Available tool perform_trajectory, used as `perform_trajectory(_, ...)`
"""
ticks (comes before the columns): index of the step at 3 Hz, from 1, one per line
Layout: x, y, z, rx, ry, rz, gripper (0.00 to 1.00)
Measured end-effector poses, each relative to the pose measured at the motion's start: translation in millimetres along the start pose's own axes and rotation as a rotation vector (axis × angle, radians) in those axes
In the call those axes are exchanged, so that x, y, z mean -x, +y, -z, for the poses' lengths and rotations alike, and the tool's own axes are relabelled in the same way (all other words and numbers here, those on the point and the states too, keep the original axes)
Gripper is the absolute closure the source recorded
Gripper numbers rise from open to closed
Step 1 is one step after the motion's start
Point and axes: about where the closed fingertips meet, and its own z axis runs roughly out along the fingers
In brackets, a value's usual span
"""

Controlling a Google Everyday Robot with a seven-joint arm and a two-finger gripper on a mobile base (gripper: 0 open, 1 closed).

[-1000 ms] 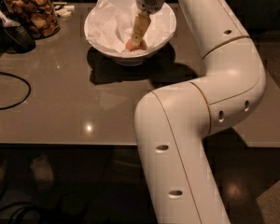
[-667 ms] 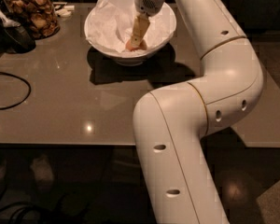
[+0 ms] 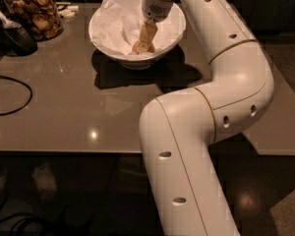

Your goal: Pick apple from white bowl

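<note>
The white bowl (image 3: 105, 26) stands on the grey table at the back, lined with crumpled white paper. The apple (image 3: 136, 47) is a small orange-pink fruit lying low in the bowl, partly hidden. My gripper (image 3: 145, 45) reaches down into the bowl from above, its tip in front of the apple's middle. The white arm runs from the bowl down the right side of the view.
A glass jar of brown snacks (image 3: 34, 14) stands at the back left beside a dark object (image 3: 10, 36). A black cable (image 3: 12, 95) loops on the table's left side. The table's front edge (image 3: 64, 151) runs across the middle of the view.
</note>
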Motion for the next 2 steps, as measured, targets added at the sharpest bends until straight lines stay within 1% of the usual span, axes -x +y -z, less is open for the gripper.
perform_trajectory(2, -8.5, 0.5, -13.4, 0.024, 0.007, -0.005, 0.29)
